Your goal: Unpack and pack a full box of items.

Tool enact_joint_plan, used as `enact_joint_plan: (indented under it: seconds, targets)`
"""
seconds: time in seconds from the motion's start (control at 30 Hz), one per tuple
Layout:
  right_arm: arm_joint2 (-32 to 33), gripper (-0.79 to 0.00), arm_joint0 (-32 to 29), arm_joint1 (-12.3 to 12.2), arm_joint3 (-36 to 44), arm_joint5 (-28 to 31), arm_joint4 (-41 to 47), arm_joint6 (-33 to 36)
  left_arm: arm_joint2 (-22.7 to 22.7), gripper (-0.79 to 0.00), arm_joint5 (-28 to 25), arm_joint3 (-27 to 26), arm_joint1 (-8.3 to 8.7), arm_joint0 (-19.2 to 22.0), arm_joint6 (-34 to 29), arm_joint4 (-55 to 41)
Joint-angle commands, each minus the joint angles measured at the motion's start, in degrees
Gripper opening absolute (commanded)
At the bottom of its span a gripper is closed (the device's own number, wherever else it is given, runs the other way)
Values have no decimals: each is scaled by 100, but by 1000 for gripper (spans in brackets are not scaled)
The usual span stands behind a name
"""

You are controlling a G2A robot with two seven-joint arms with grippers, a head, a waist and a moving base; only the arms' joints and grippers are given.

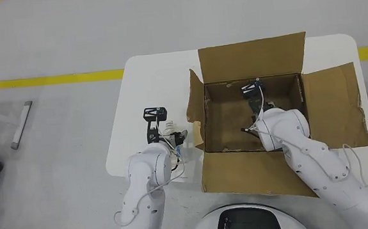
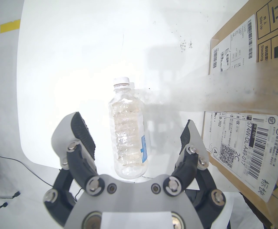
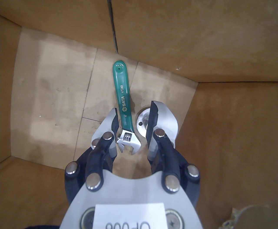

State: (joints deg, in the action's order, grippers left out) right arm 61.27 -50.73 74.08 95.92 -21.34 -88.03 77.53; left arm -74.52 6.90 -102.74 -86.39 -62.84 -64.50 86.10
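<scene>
An open cardboard box [image 1: 338,113] stands on the white table [image 1: 149,78]. On its floor lies a wrench [image 3: 122,97] with a green handle. My right gripper [image 3: 134,112] is down inside the box [image 3: 54,91], open, its fingers either side of the wrench's metal head; neither pad touches the handle. In the top view the right gripper [image 1: 254,93] sits near the box's far wall. Left of the box, a clear plastic bottle [image 2: 128,130] with a white cap rests on the table. My left gripper [image 2: 133,121] is open around it without touching.
A round metal part [image 3: 141,123] lies on the box floor beside the wrench's head. The box's labelled outer wall [image 2: 239,141] stands close beside the left gripper. All four flaps [image 1: 254,57] are folded outward. Bare table [image 2: 86,54] stretches beyond the bottle.
</scene>
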Motion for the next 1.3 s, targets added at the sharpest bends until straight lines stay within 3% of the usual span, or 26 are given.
enact_joint_plan:
  seconds: [0.0, 0.63, 0.7, 0.73, 0.9, 1.27]
  targets:
    - [29, -459, 9, 19, -67, -19, 11, -10, 0, 0, 0, 0, 0, 0, 0, 0]
    - [49, -406, 247, 219, -512, 217, 257, 75, 0, 0, 0, 0, 0, 0, 0, 0]
    - [40, -394, 253, 238, -565, 237, 263, 57, 0, 0, 0, 0, 0, 0, 0, 0]
    - [41, -345, 255, 246, -594, 234, 258, 54, 0, 0, 0, 0, 0, 0, 0, 0]
    - [76, -400, 255, 282, -668, 191, 199, 54, 0, 0, 0, 0, 0, 0, 0, 0]
    - [173, -422, 196, 347, -773, 239, 121, 49, 0, 0, 0, 0, 0, 0, 0, 0]
